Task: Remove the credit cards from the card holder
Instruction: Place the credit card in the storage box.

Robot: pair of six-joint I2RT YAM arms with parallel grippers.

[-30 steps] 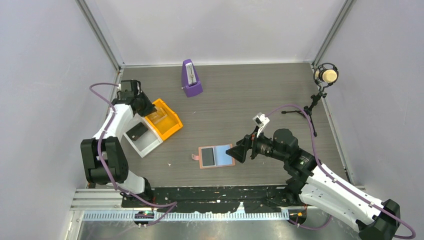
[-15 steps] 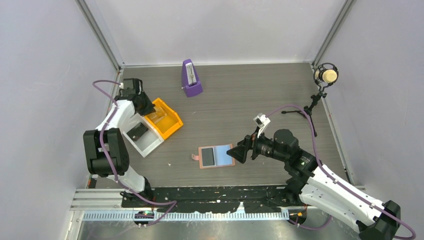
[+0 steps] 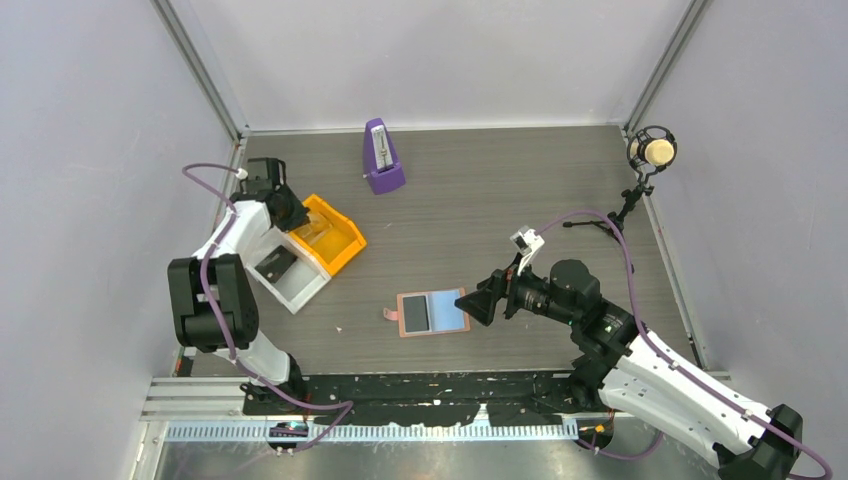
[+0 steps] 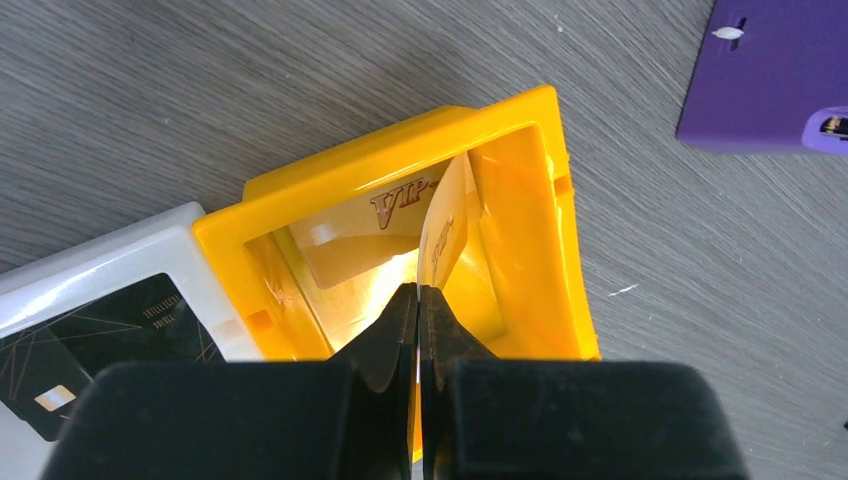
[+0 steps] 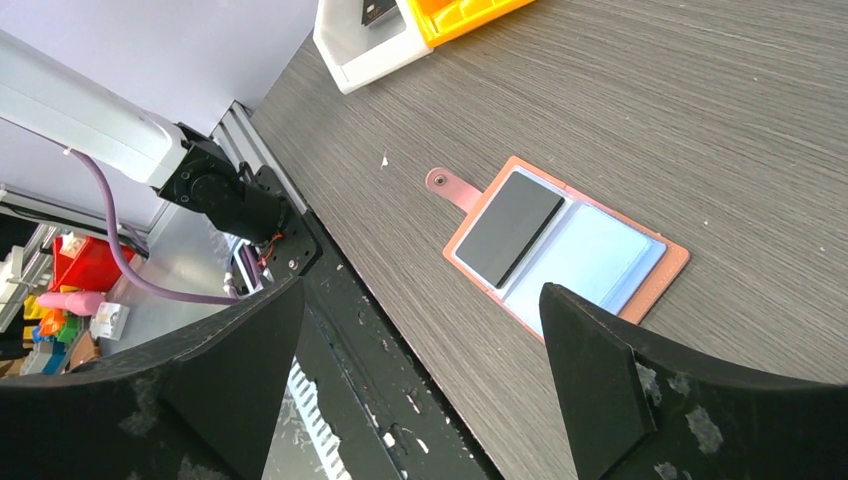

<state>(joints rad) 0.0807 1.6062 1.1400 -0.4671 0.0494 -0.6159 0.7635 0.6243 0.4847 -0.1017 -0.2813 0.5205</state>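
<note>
credit card (image 5: 508, 226) in card holder (image 5: 590, 265): we judge it stiff, slick, edge-pinch only | right gripper (image 5: 421, 289) spread | left gripper (image 4: 418, 295) pinching gold card (image 4: 447, 220)

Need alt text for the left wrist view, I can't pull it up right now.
The left gripper is shut on a gold card, holding it edge-on over the orange tray, where another gold card marked VIP lies. Beside it, a white tray holds a black card; a purple object sits top right.
</note>
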